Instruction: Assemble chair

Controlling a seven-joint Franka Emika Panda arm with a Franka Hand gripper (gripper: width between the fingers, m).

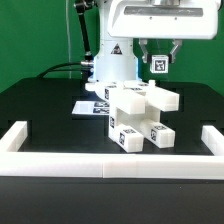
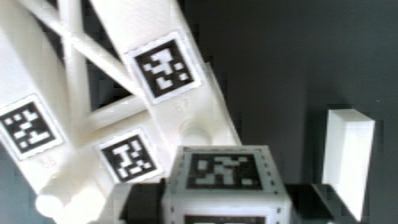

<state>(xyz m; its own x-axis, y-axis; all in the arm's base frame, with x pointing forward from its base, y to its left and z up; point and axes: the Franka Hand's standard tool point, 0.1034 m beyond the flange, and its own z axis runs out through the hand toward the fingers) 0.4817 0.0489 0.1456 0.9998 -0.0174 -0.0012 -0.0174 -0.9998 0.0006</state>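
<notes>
Gripper [image 1: 157,71] is clamped on a square white leg [image 1: 157,62], tagged face toward the exterior camera. It hangs in the air beside the robot base [image 1: 112,55], on the exterior view's right of the base and about level with the base's triangle mark. Wrist view confirms the grip: the gripper [image 2: 226,206] has dark fingers [image 2: 143,203] pressed on both sides of the leg [image 2: 222,172]. The tag on the leg's end face shows, but I can't read its code. The rest of the chair, the chair body [image 1: 135,115], rests on the black table [image 1: 40,105] just in front of the robot base, on the camera side. It's a cluster of chunky white panels and square pieces with several tags showing; I can't tell which joints are seated. In the wrist view the chair body [image 2: 160,70] shows as crossing white bars with three tags, beyond the held leg. In the exterior view, leg and body are apart. The marker board [image 1: 88,106] lies flat at the foot of the robot base, toward the exterior view's left, partly hidden by the chair body. The low white border wall [image 1: 110,166] runs across the table top, well apart from the robot base, with the chair body between them. The wrist view also shows a white slab [image 2: 347,150] standing on the table; I can't tell what it is.
</notes>
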